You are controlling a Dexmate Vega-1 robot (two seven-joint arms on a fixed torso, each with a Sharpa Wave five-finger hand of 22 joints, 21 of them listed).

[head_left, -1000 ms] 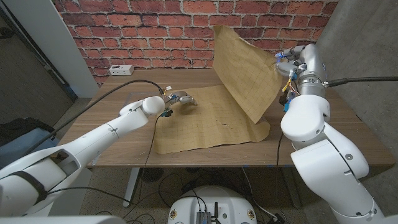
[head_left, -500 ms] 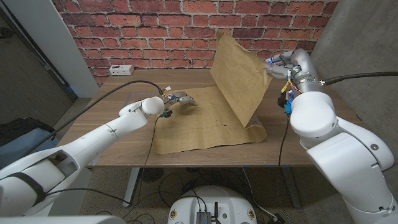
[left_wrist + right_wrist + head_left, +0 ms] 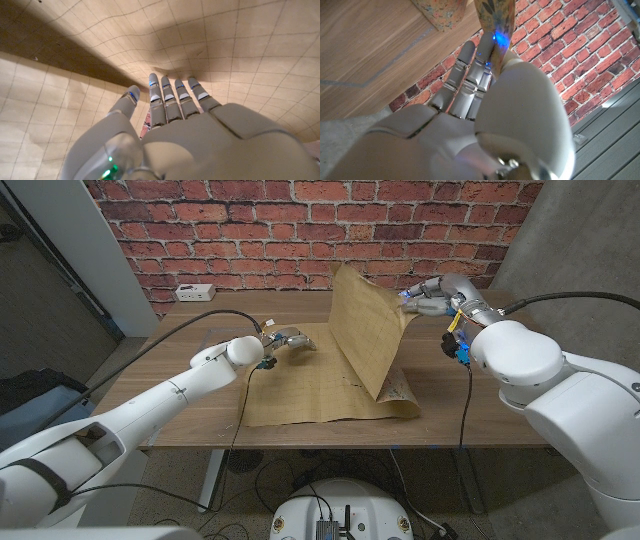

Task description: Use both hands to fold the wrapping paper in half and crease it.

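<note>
A single sheet of brown wrapping paper [image 3: 335, 370] lies partly on the wooden table [image 3: 160, 370], its right portion lifted into a steep, standing flap. Compared with a second ago, that flap stands further toward the robot's left, its top edge now near the middle of the table where before it rose over the right side, and the part still trailing on the table at the right has drawn in closer to the fold. The right hand [image 3: 428, 297] pinches the flap's upper edge; it has travelled leftward with the paper, and the right forearm has swung round behind it. In the right wrist view the right hand's fingers [image 3: 470, 75] are pressed together, with the paper's patterned side held at their tips against the brick wall [image 3: 260, 225] behind.

The left hand [image 3: 288, 340] has not moved in that time: it rests on the flat left portion of the sheet near its far edge. In the left wrist view its fingers [image 3: 172, 97] lie close together, tips down on the gridded surface, the lifted flap's shadow falling just beyond them.

Counted: one sheet of paper, one table, two robot hands at work, and one white box at the table's far left corner, well apart from the paper
</note>
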